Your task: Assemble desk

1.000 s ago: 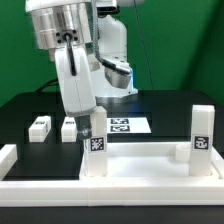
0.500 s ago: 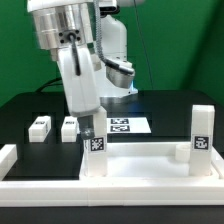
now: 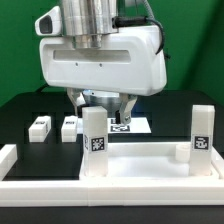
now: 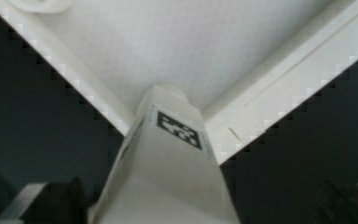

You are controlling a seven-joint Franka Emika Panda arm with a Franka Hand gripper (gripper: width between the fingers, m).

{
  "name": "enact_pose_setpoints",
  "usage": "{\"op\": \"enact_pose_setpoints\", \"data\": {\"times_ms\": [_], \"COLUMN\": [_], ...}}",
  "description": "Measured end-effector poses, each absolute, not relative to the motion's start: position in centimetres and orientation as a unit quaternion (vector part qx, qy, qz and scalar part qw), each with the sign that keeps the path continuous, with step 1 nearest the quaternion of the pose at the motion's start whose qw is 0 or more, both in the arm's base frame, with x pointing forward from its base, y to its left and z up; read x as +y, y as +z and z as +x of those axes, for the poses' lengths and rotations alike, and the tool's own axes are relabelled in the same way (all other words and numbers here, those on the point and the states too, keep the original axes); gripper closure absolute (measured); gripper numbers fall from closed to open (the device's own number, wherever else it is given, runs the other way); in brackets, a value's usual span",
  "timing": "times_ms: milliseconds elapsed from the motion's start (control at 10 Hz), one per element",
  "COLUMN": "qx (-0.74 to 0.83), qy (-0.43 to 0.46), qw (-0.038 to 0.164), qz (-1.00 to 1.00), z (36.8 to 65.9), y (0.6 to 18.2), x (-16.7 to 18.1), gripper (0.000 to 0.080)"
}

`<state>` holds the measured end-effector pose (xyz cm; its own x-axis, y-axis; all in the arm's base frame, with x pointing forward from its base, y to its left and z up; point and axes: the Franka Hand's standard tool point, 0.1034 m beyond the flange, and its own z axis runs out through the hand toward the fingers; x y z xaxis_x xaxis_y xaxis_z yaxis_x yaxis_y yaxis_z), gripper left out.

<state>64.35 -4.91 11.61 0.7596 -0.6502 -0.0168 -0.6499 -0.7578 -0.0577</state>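
Your wide white plastic tray-like top (image 3: 145, 160) lies flat at the front of the black desk (image 3: 170, 128). Its long axis runs from the exterior view's left to its right, raised rim up. A tall white block leg (image 3: 95, 155) stands upright at the left end, long axis vertical, with its black-and-white square tag facing the camera. A matching second leg (image 3: 201, 135) stands the same way at the right end. In the wrist view you're looking along the left leg (image 4: 158, 180), which sits in a corner where two rim edges meet in a V.

Your end effector (image 3: 104, 108) hangs over that left leg, released. The fingers (image 4: 30, 200) are blurry, but they sit either side of the leg with gaps and aren't touching it. In the exterior view the big smooth white wrist housing (image 3: 100, 55) sits above them, so you get most of the fingers poking out. The leg and those fingers also hide part of the marker board (image 3: 138, 125).

Two small white tagged blocks, one (image 3: 40, 127) beside the other (image 3: 68, 127), lie on the left, apart from the tray. Their tags are too small to read. The white border rails (image 3: 8, 155) run out of frame.
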Motion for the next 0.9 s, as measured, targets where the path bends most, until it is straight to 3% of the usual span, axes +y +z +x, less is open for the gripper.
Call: {"op": "enact_pose_setpoints", "data": {"times_ms": [300, 500, 900], "qx": [0.229, 0.089, -0.04], "qy": [-0.008, -0.048, -0.062], "qw": [0.028, 0.014, -0.001], "qz": [-0.973, -0.995, -0.997], "z": [64.4, 64.6, 64.6], "y": [11.6, 11.5, 11.0], "x": [-5.0, -5.2, -6.2], "gripper": [0.0151, 0.0151, 0.0151]}}
